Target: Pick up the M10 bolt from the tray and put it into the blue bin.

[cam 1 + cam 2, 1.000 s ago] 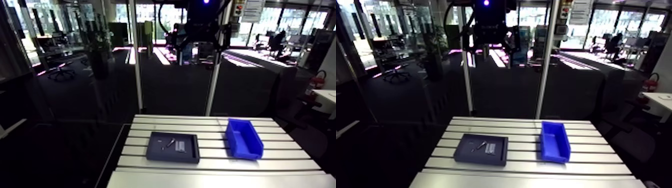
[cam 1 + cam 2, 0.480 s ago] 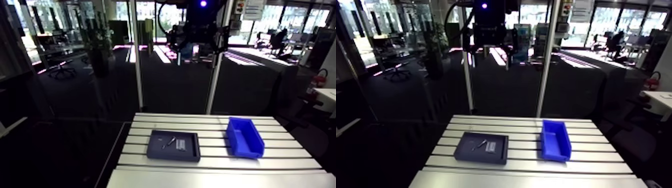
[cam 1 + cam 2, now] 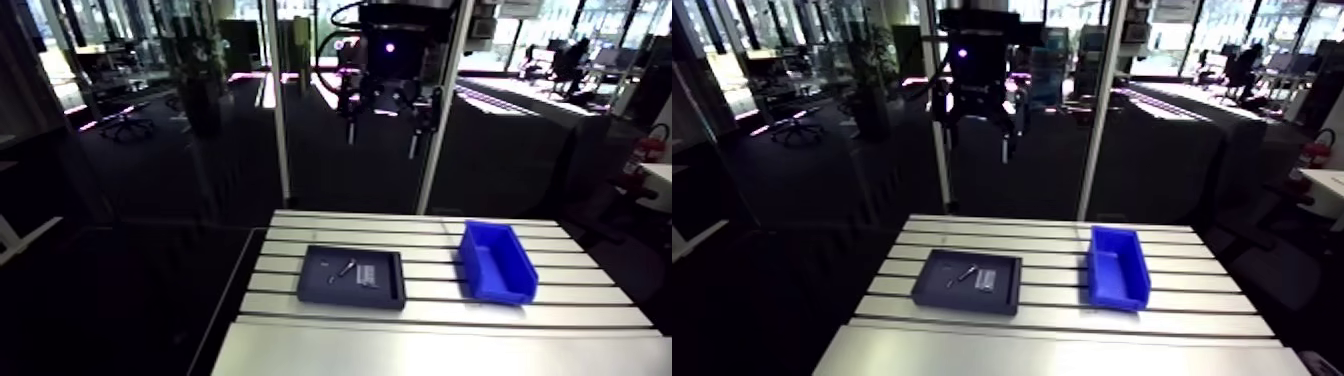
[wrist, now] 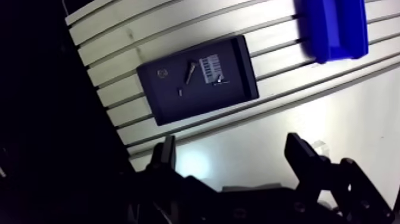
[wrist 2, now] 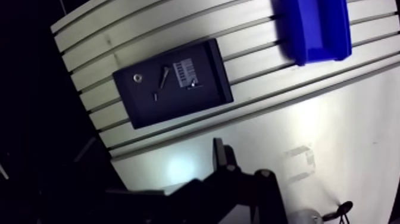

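On the desk point(image 3: 430, 315) the tray point(image 3: 385, 295) sits to the left and the bin point(image 3: 500, 290) to the right, well apart, with bare slotted surface between them. Inside the tray the M10 bolt point(image 3: 346, 269) lies near the middle at a slant. A label point(image 3: 369, 274) lies just to its right, and a small round part point(image 4: 161, 72) lies apart on its other side. The end effector point(image 3: 381, 130) hangs high above the desk's near, smooth part, with the tray ahead of it in the wrist view.

From here I see a dark floor point(image 3: 200, 190), bright windows point(image 3: 1162, 35) far back, a white post point(image 3: 275, 100) and an office chair point(image 3: 120, 128).
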{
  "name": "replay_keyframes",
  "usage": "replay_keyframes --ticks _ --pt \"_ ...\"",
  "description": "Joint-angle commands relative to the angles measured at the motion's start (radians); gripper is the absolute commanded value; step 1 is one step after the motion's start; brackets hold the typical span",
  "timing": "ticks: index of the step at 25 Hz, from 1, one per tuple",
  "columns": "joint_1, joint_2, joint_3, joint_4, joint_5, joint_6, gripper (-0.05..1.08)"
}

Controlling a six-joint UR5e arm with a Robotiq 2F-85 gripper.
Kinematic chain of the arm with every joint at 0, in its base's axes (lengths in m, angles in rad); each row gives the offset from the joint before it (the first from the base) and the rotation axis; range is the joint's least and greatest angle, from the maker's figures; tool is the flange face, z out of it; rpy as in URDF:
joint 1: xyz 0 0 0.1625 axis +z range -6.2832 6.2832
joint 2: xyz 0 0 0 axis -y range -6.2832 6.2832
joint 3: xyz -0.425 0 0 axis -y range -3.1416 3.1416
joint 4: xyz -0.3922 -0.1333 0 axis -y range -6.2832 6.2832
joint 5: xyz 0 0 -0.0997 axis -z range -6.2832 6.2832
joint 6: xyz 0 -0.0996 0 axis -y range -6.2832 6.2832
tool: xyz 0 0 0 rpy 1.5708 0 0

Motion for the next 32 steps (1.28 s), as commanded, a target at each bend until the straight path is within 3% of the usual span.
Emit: replay_keyframes --ticks 1,6,13,23,32 --pt "0.011 0.059 0.039 -0.021 -0.004 0.134 0.01" --pt "0.034 0.113 0.064 -0.066 -0.009 0.177 0.01" --pt "0.059 0.137 0.111 -0.152 -0.017 0.256 0.01" --pt "0.069 0.180 0.171 -0.251 -0.012 0.408 0.01" --pt "0.077 0.202 0.211 -0.333 -0.024 0.418 0.01"
